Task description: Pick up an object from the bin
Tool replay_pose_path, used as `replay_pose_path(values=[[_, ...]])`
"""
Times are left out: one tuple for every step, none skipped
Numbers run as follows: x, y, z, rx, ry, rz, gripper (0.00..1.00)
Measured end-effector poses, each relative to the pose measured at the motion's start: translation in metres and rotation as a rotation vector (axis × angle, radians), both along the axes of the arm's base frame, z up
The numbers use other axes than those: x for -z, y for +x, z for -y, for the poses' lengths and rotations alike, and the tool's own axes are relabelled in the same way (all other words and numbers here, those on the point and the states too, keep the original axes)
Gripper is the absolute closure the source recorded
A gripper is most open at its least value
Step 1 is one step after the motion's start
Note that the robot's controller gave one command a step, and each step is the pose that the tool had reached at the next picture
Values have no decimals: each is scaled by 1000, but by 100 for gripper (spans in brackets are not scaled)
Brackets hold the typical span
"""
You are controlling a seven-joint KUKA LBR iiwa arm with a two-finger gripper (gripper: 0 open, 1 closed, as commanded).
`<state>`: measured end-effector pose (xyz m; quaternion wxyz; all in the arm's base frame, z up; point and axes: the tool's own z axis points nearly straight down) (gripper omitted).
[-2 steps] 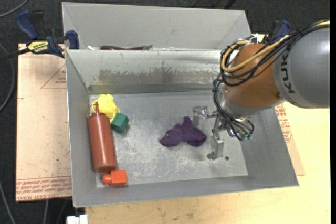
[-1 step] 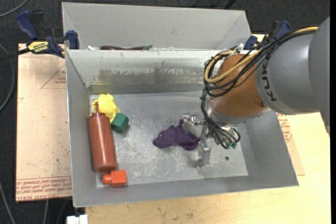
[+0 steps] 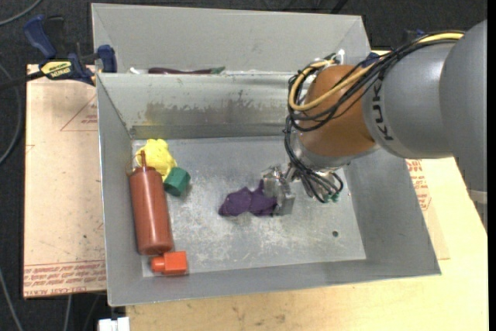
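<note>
The pincer (image 3: pixel 277 194), open or closed I cannot tell, sits at the right end of a limp-looking purple lump (image 3: pixel 244 203) in the middle of the bin (image 3: pixel 256 244), probably light and soft, best pinched across its thicker middle.

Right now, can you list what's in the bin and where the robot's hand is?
purple thing: floppy, middle of the bin floor
gripper: low, at the purple thing's right end
bottle: red-brown, lying along the left side
yellow thing: at the bottle's far end
green block: beside the yellow thing
orange block: at the bottle's near end
</note>
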<state>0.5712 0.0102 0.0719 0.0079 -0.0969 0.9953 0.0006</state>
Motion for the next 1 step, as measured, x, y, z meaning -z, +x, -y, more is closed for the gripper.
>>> replay_pose_path(values=[[0, 0, 0, 0, 0, 0, 100]])
